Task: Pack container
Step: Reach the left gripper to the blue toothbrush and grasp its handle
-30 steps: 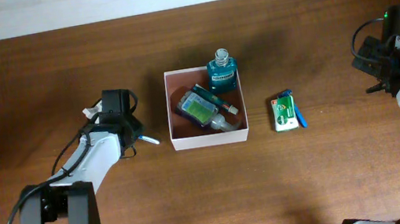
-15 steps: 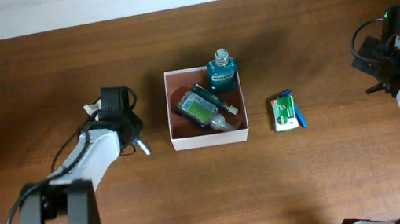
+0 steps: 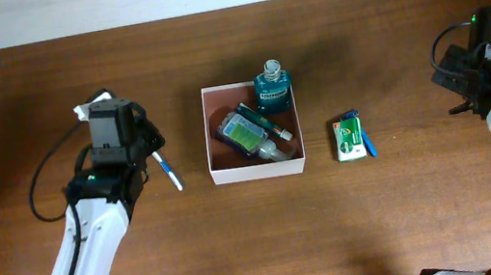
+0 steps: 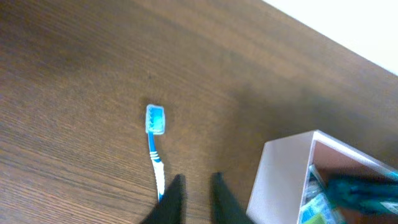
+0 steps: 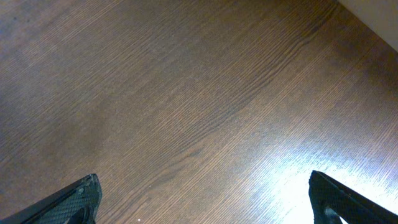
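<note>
Far left: left gripper [image 4: 196, 183] well above the table [image 4: 74, 56], dark fingers [image 4: 169, 202] nearly together, only a thin strip of wood between them, pinching nothing. Just ahead of those fingers and a shade to their left, a blue-and-white toothbrush [image 4: 153, 146] flat on the wood. Bristle head at the end away from the gripper, handle end running down behind the outer edge of the left-hand finger; contact there impossible to judge.

Ahead and to the right of the same gripper, near the toothbrush but apart from it: the container [image 3: 207, 133], square, shallow, white outside and reddish-brown inside, open at the top, flat on the table. Inside it, a teal bottle [image 3: 272, 87] upright against the back wall, on the side away from the left gripper. Across the middle, a second bottle with a green label [image 3: 244, 135] on its side, and a smaller pale item [image 3: 273, 151] against it, too small to name.

Past the container's right wall, between it and the right gripper, a green-and-white packet [image 3: 349, 139] on the bare wood, a thin blue item [image 3: 370, 145] just beside it.

Far right: right gripper [image 5: 202, 180] well apart from packet and container, fingers spread to the edges of the wrist view, nothing but wood grain between them, holding nothing.
</note>
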Motion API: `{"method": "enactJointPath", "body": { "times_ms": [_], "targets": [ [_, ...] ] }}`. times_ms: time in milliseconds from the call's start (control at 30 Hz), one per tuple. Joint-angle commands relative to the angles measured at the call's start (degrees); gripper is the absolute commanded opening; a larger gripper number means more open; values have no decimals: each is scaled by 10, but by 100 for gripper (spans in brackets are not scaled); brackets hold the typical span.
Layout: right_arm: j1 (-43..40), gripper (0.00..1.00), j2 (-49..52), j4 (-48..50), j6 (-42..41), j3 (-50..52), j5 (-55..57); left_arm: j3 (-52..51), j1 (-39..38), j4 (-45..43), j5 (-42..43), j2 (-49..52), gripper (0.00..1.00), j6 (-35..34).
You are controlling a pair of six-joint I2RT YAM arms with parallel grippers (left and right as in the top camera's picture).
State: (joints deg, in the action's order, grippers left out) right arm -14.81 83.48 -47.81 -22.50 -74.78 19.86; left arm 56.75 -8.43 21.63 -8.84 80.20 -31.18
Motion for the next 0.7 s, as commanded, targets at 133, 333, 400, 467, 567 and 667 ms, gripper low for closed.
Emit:
{"method": "enactJointPath", "body": {
  "times_ms": [133, 333, 400, 467, 567, 667],
  "targets": [
    [-2, 98, -15, 0, -5, -5, 1, -6, 2, -17, 5, 156, 55, 6],
    [-2, 99, -15, 0, -5, -5, 1, -6, 2, -33, 5, 199, 47, 6],
    [-2, 99, -15, 0, -5, -5, 1, -6, 2, -38, 5, 205, 45, 6],
    [-2, 99, -15, 0, -5, -5, 1, -6, 2, -41, 5, 212, 40, 6],
    [-2, 99, -15, 0, -5, -5, 1, -6, 2, -47, 4, 230, 37, 4],
    [-2, 99, -15, 0, -5, -5, 1, -6, 2, -54, 5, 257, 38, 4]
  ]
}}
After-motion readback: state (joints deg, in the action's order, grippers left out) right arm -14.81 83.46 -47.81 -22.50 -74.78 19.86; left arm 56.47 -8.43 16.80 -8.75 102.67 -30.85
